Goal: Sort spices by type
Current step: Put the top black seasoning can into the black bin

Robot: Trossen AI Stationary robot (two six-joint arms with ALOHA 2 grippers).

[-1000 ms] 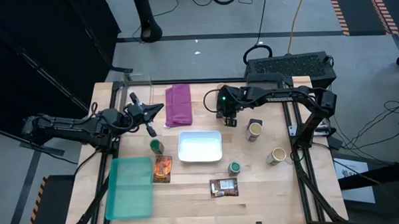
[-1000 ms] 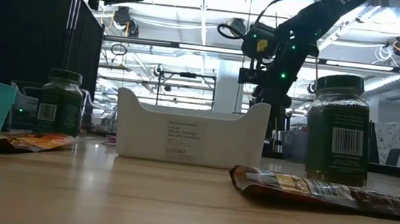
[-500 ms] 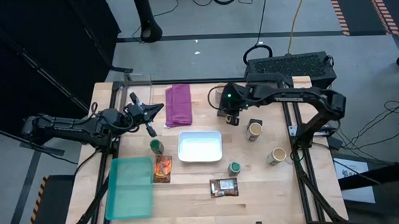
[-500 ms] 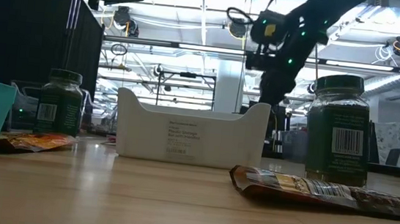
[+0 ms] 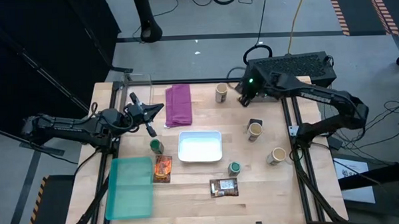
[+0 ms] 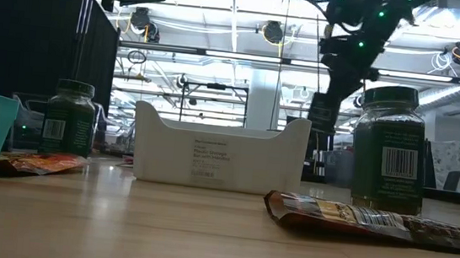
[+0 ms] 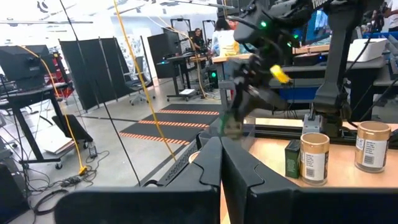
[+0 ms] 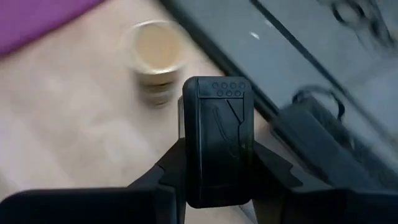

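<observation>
Three tan-lidded jars stand upright on the table: one near the far edge (image 5: 221,92), two on the right (image 5: 255,129) (image 5: 277,156). One green-lidded jar (image 5: 156,146) stands left of the white tray (image 5: 200,156), the other (image 5: 235,168) near the tray's near right corner. The orange packet (image 5: 163,168) and dark brown packet (image 5: 223,187) lie flat. My right gripper (image 5: 243,100) holds a dark thing in the air, right of the far jar (image 8: 155,53). My left gripper (image 5: 148,118) waits shut above the table's left side.
A folded purple cloth (image 5: 178,104) lies by the far edge. A teal tray (image 5: 129,187) sits at the near left corner. A small dark box (image 5: 255,123) stands just beyond the middle tan jar. Bare wood shows between the tray and the right-hand jars.
My right gripper has risen and swung from just beyond the white tray toward the table's far right corner. The tan-lidded jar near the far edge, covered by the arm before, now stands in plain view. The left arm has kept still.
</observation>
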